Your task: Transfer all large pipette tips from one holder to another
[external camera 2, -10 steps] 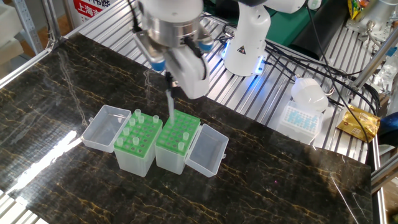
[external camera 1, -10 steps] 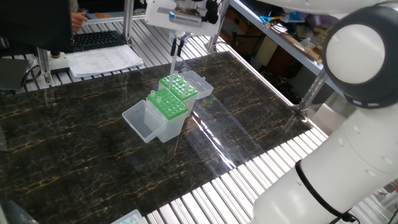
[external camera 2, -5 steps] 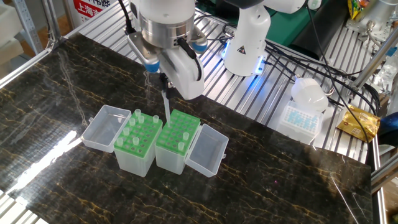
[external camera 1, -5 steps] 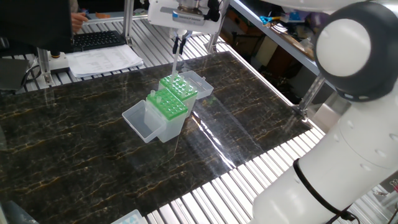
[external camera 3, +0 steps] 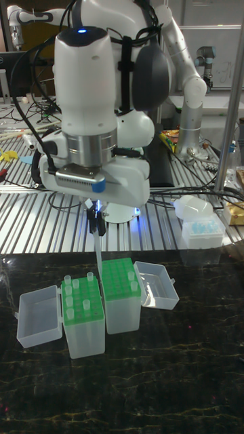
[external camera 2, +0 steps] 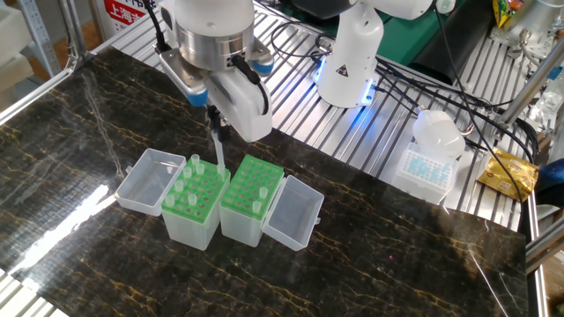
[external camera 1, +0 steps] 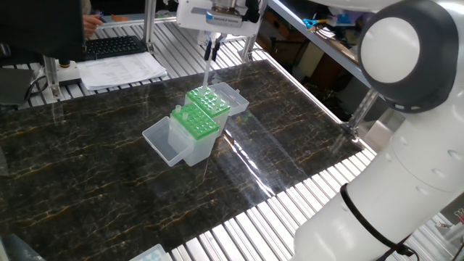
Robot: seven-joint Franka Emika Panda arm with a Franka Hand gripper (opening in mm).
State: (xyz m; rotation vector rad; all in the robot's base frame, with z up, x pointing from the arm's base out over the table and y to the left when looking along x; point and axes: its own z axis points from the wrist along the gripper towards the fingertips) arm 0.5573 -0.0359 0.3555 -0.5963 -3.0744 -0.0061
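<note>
Your left holder [external camera 2: 192, 207] sits left of center in the other fixed view, lid [external camera 2: 148, 180] flipped open to its left, with several large pipette tips [external camera 2: 184, 188] standing upright in its green plate. Just right of it, touching, you have the right holder [external camera 2: 251, 199], lid [external camera 2: 293, 213] open to its right; 2 tips show near its front edge, the rest of the holes look empty. Your gripper [external camera 2: 214, 132] hangs above the seam between the 2 holders, upper left of center, fingers closed on the collar of 1 held tip [external camera 2: 218, 154] that hangs vertical, its point just above the left holder's plate, not seated. In the tall fixed view the gripper [external camera 3: 96, 227] and held tip [external camera 3: 98, 256] line up over the gap between both racks. In the one fixed view the gripper [external camera 1: 210, 49] is at top center, tip above the green racks. A white tip box [external camera 2: 428, 167] rests on the slatted bench at right.
</note>
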